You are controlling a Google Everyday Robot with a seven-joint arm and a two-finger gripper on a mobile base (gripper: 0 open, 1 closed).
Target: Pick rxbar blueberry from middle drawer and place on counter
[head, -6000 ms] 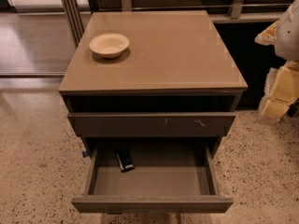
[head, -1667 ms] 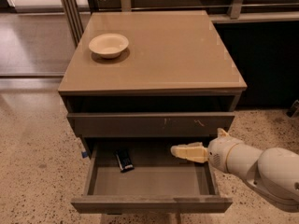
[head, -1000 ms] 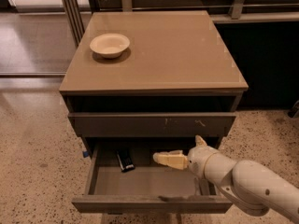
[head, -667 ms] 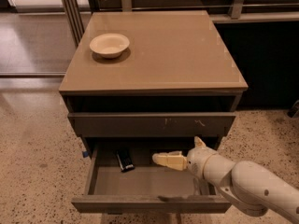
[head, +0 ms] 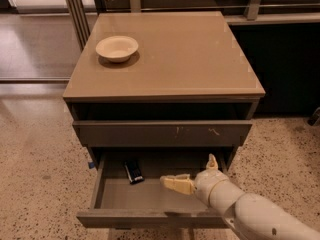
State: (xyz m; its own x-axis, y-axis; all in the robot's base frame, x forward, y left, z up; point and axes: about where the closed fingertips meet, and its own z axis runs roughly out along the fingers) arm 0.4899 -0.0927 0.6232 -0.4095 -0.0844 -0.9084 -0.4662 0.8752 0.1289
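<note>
The rxbar blueberry point(head: 133, 171), a small dark wrapper, lies flat at the back left of the open middle drawer point(head: 150, 218). The drawer is pulled out under the upper drawer front. My gripper point(head: 192, 173) hovers over the drawer's middle right, a hand's width right of the bar and not touching it. Its fingers point(head: 175, 183) are spread open and empty, one pointing left toward the bar and one pointing up. The tan counter point(head: 190, 59) tops the cabinet above.
A cream bowl point(head: 117, 47) sits on the counter's back left. The upper drawer front point(head: 162, 133), with small white scratch marks, juts slightly out above the open drawer. Speckled floor surrounds the cabinet. Metal posts point(head: 75, 14) stand behind on the left.
My arm came in from the right and moved left and down over the open drawer, closer to the bar. In the last half second it has kept moving.
</note>
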